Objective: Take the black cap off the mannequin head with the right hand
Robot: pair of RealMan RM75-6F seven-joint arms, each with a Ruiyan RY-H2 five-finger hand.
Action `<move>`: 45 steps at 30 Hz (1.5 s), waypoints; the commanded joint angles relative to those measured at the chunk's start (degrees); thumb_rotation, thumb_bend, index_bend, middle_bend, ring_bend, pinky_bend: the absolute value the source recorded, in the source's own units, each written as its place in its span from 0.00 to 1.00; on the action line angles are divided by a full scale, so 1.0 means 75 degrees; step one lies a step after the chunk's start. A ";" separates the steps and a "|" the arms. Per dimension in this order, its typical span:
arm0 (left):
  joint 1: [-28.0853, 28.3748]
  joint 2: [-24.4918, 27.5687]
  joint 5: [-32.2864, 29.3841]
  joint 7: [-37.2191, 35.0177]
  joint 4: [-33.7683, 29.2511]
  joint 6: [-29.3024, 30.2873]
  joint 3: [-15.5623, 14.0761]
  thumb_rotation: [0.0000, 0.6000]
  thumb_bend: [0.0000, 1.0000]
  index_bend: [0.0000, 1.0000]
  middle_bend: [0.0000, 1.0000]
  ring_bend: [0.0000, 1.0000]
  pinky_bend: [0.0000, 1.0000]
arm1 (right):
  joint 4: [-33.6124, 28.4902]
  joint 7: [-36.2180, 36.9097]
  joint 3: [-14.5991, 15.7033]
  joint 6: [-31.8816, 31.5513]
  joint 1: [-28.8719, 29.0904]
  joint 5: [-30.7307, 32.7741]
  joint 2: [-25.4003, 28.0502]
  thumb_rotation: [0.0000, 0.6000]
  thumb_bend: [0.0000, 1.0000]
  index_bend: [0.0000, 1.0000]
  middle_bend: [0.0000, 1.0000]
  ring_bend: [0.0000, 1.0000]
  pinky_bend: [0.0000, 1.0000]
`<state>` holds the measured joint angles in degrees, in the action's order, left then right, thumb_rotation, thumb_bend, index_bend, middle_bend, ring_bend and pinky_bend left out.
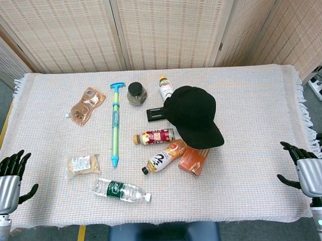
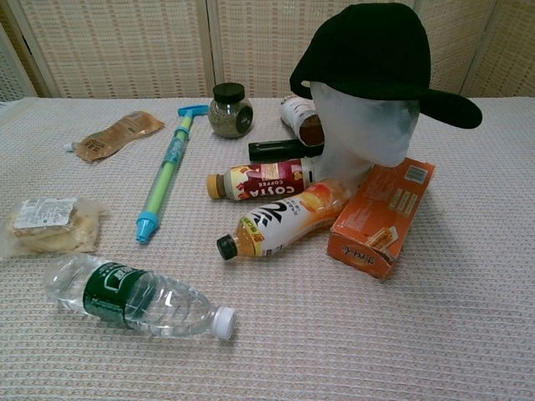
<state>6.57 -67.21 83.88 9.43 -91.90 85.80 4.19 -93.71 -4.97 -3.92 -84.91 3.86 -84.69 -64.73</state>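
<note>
A black cap (image 1: 194, 113) (image 2: 373, 55) sits on a white mannequin head (image 2: 361, 127) near the table's middle, its brim pointing toward the right in the chest view. My right hand (image 1: 308, 170) hovers at the table's front right edge, far from the cap, fingers apart and holding nothing. My left hand (image 1: 9, 178) is at the front left edge, also empty with fingers spread. Neither hand appears in the chest view.
Around the head lie an orange box (image 2: 384, 217), an orange juice bottle (image 2: 278, 224), a Costa coffee bottle (image 2: 260, 180), a black flat item (image 2: 282, 149) and a white bottle (image 2: 301, 118). Further left: glass jar (image 2: 230, 109), blue-green water pump (image 2: 165, 176), water bottle (image 2: 139, 297), snack packets (image 2: 46, 225).
</note>
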 commanded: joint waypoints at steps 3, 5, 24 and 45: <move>-0.0021 0.0014 0.0016 0.0013 -0.0016 0.0005 -0.0025 1.00 0.30 0.13 0.07 0.09 0.12 | -0.0009 0.0000 0.0012 -0.0012 0.0011 -0.0062 -0.0016 1.00 0.05 0.17 0.29 0.33 0.40; -0.0026 0.0040 0.0020 0.0011 -0.0035 0.0002 -0.0034 1.00 0.30 0.13 0.07 0.09 0.12 | 0.0006 0.0018 0.0028 -0.0024 0.0008 -0.0099 -0.0038 1.00 0.05 0.17 0.29 0.33 0.40; 0.0014 0.0110 0.0151 -0.0141 -0.0078 -0.0016 -0.0054 1.00 0.30 0.14 0.07 0.09 0.12 | 0.0299 -0.0052 -0.0081 -0.0013 0.0296 -0.0462 -0.0441 1.00 0.05 0.21 0.33 0.67 0.81; 0.0164 0.0138 0.0236 -0.0225 -0.0132 -0.0163 -0.0047 1.00 0.30 0.17 0.08 0.09 0.12 | -0.0041 -0.0281 -0.0963 0.0979 0.1780 -0.0253 -0.1350 1.00 0.11 0.26 0.35 0.83 0.99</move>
<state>7.80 -66.18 85.66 7.75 -92.88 84.57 3.84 -93.91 -6.89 -10.74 -78.05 16.70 -86.91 -74.29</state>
